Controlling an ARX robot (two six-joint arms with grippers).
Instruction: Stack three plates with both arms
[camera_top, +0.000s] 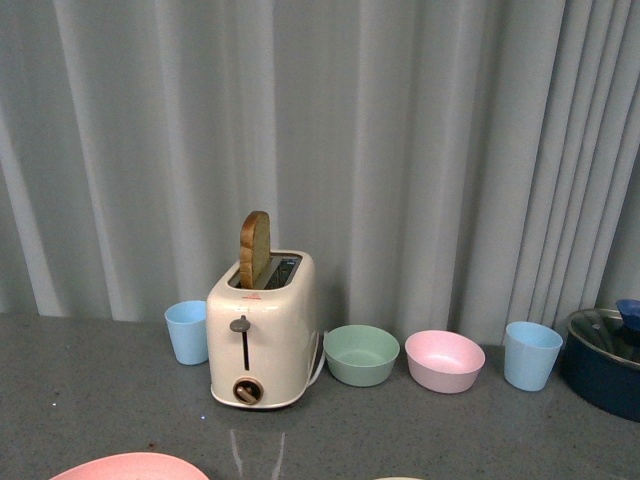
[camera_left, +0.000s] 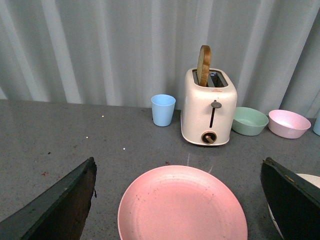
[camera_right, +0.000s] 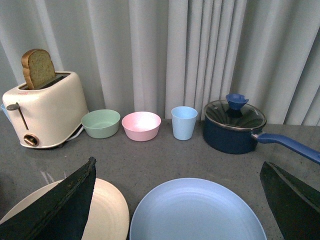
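Observation:
The pink speckled plate (camera_left: 182, 205) lies flat on the grey counter between the wide-open fingers of my left gripper (camera_left: 180, 210); its far rim also shows at the bottom of the front view (camera_top: 130, 467). The light blue plate (camera_right: 197, 212) lies flat between the open fingers of my right gripper (camera_right: 177, 210). The cream plate (camera_right: 107, 212) lies beside the blue one, partly hidden by one finger (camera_right: 55, 210); a sliver of it shows in the left wrist view (camera_left: 312, 180). Both grippers are empty.
A cream toaster (camera_top: 262, 330) with a bread slice stands at the back. Beside it are a blue cup (camera_top: 187, 332), a green bowl (camera_top: 361, 355), a pink bowl (camera_top: 444, 360), another blue cup (camera_top: 531, 355) and a dark blue lidded pot (camera_right: 235, 125) with a long handle.

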